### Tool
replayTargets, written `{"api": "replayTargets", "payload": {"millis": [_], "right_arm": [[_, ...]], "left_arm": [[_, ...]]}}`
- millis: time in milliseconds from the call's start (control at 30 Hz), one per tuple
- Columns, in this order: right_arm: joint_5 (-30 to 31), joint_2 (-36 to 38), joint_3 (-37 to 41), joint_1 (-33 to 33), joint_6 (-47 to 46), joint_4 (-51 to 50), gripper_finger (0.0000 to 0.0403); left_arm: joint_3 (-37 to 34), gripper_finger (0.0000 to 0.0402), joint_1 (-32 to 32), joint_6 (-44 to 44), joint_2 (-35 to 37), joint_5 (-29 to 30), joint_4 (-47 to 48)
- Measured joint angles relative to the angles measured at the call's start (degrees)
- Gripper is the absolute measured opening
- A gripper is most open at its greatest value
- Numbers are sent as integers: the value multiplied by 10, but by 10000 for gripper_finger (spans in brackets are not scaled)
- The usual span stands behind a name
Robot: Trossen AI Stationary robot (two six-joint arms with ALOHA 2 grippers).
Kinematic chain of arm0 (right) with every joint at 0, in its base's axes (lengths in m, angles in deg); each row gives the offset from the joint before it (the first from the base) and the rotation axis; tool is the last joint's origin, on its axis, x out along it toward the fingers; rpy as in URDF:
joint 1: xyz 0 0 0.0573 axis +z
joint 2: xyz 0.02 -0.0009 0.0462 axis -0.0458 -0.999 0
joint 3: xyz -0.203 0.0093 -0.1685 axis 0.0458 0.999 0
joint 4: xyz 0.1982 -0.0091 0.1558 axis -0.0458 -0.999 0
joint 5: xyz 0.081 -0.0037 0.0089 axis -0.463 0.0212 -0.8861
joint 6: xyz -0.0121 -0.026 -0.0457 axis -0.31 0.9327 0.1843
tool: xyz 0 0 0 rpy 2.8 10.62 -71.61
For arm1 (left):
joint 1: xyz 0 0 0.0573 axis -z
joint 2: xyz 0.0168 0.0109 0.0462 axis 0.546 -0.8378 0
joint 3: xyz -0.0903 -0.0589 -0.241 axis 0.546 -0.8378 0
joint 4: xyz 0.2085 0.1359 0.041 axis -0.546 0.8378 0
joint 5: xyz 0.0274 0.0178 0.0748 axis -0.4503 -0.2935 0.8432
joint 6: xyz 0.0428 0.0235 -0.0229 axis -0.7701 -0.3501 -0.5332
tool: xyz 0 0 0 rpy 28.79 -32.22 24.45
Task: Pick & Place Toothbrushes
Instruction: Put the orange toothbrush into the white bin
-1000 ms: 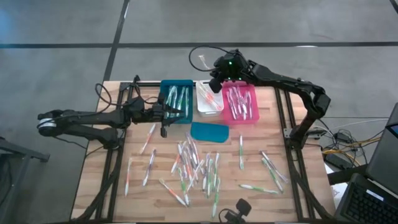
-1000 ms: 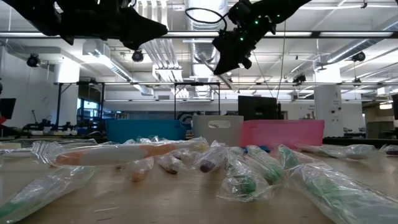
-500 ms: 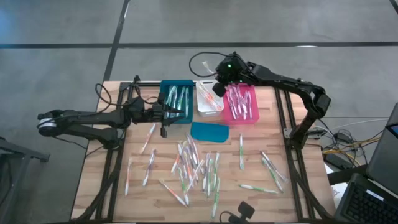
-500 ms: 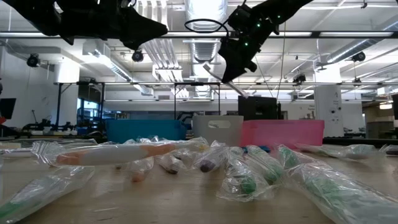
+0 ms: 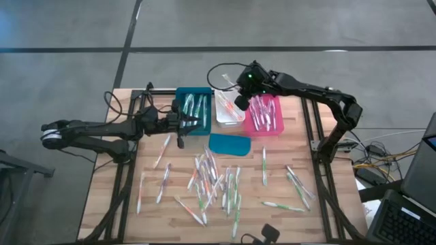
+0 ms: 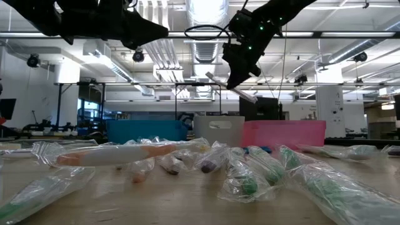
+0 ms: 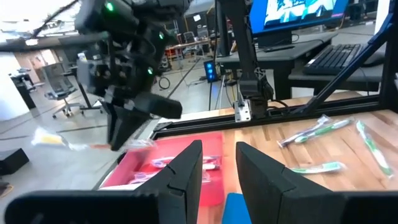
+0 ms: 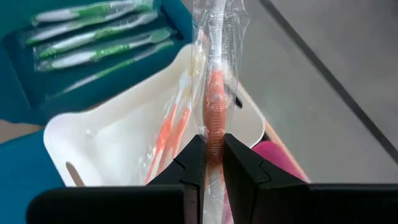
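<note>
Waiting beside the teal bin (image 5: 193, 107), the left gripper (image 5: 180, 131) hangs with its jaws part spread and empty. Over the white bin (image 5: 229, 109), the right gripper (image 8: 210, 163) pinches an orange wrapped toothbrush (image 8: 213, 112) near its middle. To place it well, the operator judges that the long axis should line up with the bin's length, then descend before release. The toothbrush currently runs straight ahead between the fingers, slanting downward in the low view
</note>
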Motion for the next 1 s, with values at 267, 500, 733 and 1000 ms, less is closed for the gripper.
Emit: {"api": "replayTargets", "payload": {"millis": [267, 500, 733, 1000], "right_arm": [[0, 1, 40, 2, -35, 22, 33], [0, 4, 51, 14, -90, 44, 33], [-1, -13, 51, 33, -144, 128, 33], [0, -55, 51, 49, -195, 147, 33]], "left_arm": [[0, 103, 0, 1, 0, 1, -4], [0, 103, 0, 46, 0, 0, -4], [0, 103, 0, 53, 0, -1, -9], [1, 103, 0, 77, 0, -4, -14]]}}
